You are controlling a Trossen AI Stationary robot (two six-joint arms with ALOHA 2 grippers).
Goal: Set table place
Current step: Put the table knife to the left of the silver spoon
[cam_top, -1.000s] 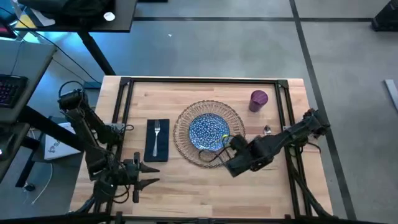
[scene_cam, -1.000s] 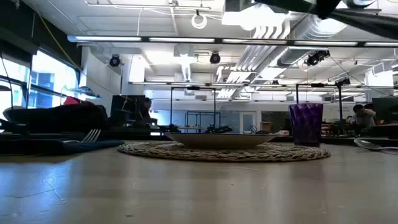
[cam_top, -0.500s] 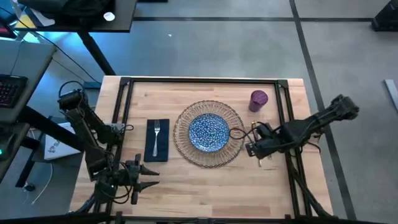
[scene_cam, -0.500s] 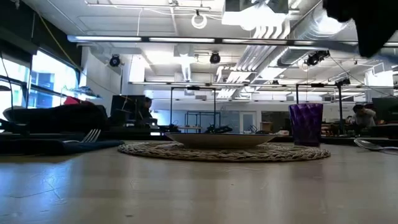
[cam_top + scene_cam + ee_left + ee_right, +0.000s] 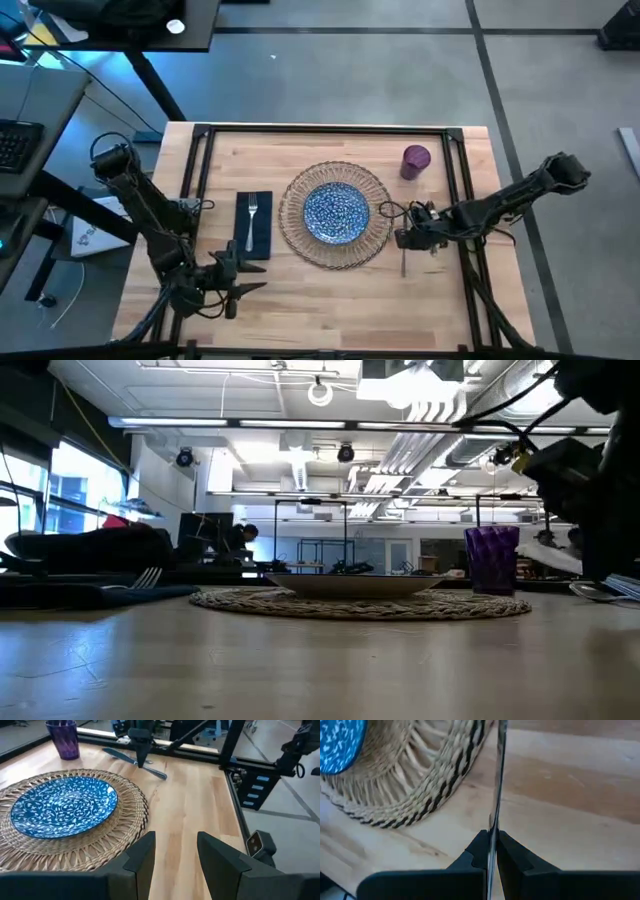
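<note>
Place setting: I see the woven mat [image 5: 336, 215] in the middle of the bench [image 5: 330, 300], with the blue plate [image 5: 335, 212] centred on it.
Napkin: the dark napkin [image 5: 253, 226] lies just to the left of the mat, with a fork [image 5: 252, 214] on top, tines pointing to the far edge.
Cup: the purple cup [image 5: 416, 161] stands upright beyond the mat's right side, near the far right corner.
Knife: my right hand [image 5: 491, 837] is clenched on a knife [image 5: 496, 785], just to the right of the mat; in the right wrist view the thin blade runs straight out between the fingers [image 5: 476, 851], past the mat's edge. In the left wrist view it lies on the wood under that hand, with a second piece of cutlery [image 5: 119, 755] beside it near the cup; I cannot tell what kind.
Right arm: it reaches in from the right edge of the bench, low over the wood.
Left hand: my left hand [image 5: 245, 278] hovers over the near left part of the bench, fingers [image 5: 142, 857] spread apart, grasping nothing, right next to the napkin's near edge.
</note>
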